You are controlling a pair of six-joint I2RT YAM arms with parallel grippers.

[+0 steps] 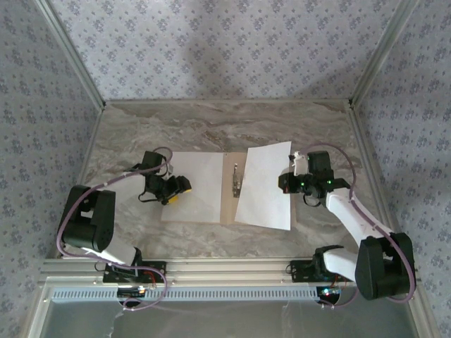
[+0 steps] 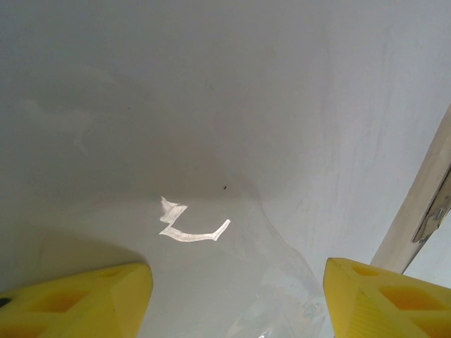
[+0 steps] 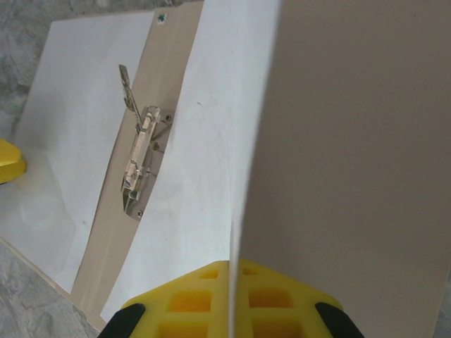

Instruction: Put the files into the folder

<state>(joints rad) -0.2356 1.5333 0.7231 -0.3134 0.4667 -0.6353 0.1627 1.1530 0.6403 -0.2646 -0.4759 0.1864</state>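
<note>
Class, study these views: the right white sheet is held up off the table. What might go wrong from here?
1. The white sheet held over the right leaf may land askew if the right jaws tilt it further.
2. The open left jaws sit over the left sheet and could nudge it.
3. The upright clip could snag a sheet.

Left arm [image 1: 91, 220] and right arm [image 1: 380, 264] built from black rounded joint housings and white links, mauve cables looped alongside each, left gripper [image 2: 236, 299] and right gripper [image 3: 229, 306] fitted with yellow fingers [image 2: 70, 303] moulded with recessed pockets.
</note>
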